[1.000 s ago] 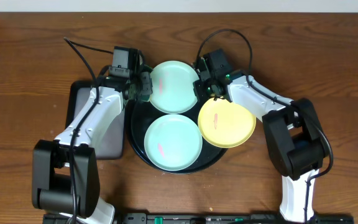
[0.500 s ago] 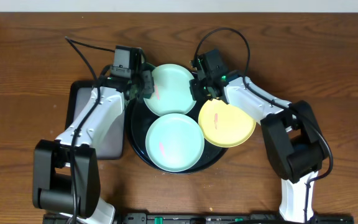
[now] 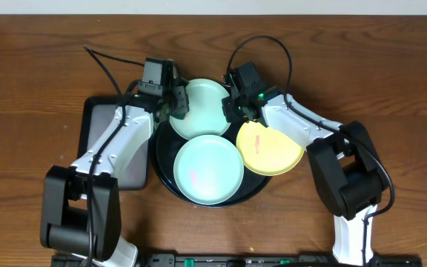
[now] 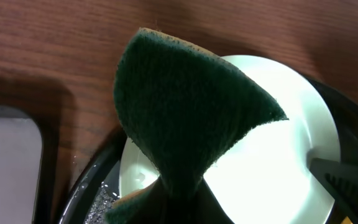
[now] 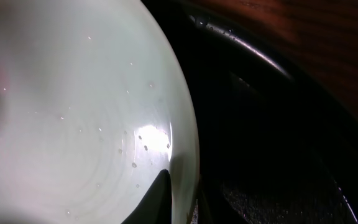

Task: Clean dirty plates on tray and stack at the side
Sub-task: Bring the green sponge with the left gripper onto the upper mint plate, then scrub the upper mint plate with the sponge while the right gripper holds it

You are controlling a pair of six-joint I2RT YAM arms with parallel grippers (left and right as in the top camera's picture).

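The brown wooden bench holds a big round black tray. A smaller grey tray lies just beside it.

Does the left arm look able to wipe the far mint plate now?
Likely yes: the sponge in the left gripper overlaps the far mint plate on its left; the right gripper sits at the opposite rim.
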